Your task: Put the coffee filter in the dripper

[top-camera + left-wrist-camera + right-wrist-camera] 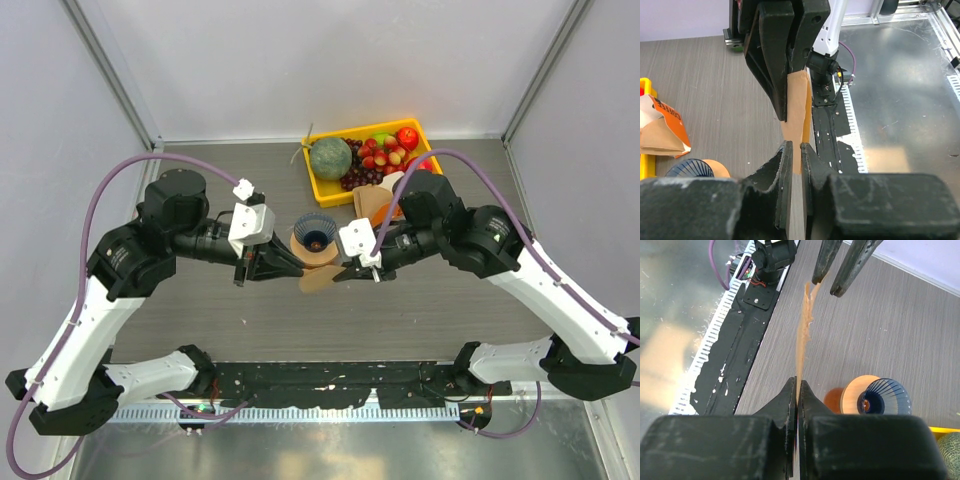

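bright, even, diffuse light from overhead; in the top view the arms [110,290] throw only faint, soft shadows on the grey table [250,310], and the walls [330,60] look flat and pale. in both wrist views the metal sheet [900,100] shows broad milky glare with a warm tan blotch. close to the lens, the left gripper [796,150] and right gripper [796,387] are soft and grainy, and the coffee filter [804,335] edge is smeared.
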Robot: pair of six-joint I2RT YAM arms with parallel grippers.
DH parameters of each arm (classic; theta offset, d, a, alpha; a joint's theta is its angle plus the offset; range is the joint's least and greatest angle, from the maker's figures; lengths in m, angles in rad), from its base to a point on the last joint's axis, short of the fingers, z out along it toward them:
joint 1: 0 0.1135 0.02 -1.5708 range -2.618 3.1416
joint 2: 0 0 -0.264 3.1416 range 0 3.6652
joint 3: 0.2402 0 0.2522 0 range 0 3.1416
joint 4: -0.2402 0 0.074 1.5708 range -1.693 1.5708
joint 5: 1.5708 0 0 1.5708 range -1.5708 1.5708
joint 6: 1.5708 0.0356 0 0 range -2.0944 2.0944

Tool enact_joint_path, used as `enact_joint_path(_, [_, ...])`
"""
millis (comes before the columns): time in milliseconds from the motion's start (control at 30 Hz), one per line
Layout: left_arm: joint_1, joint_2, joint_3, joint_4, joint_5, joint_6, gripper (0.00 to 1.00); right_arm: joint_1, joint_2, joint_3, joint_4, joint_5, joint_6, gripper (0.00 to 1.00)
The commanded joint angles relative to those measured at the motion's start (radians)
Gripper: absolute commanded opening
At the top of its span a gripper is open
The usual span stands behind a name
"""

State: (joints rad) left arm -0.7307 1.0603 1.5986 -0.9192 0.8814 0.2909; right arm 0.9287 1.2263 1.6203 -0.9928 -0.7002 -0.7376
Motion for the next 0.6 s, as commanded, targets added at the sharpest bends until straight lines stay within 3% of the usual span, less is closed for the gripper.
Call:
enact_joint_path(0, [0.004, 0.000, 0.008, 0.039, -0.013, -0.019, 0.14, 0.012, 0.007, 0.059, 0.000, -0.021, 0.000, 0.05])
enact_joint_path(333, [0.002, -0.006, 0.001, 0.048, -0.036, -0.024, 0.16, 0.021, 0.030, 0.081, -0.001, -0.021, 0.023, 0.05])
enact_joint_path(567, [0.001, -0.019, -0.012, 0.046, -0.050, -0.019, 0.33, 0.021, 0.047, 0.096, 0.022, -0.016, 0.084, 0.05])
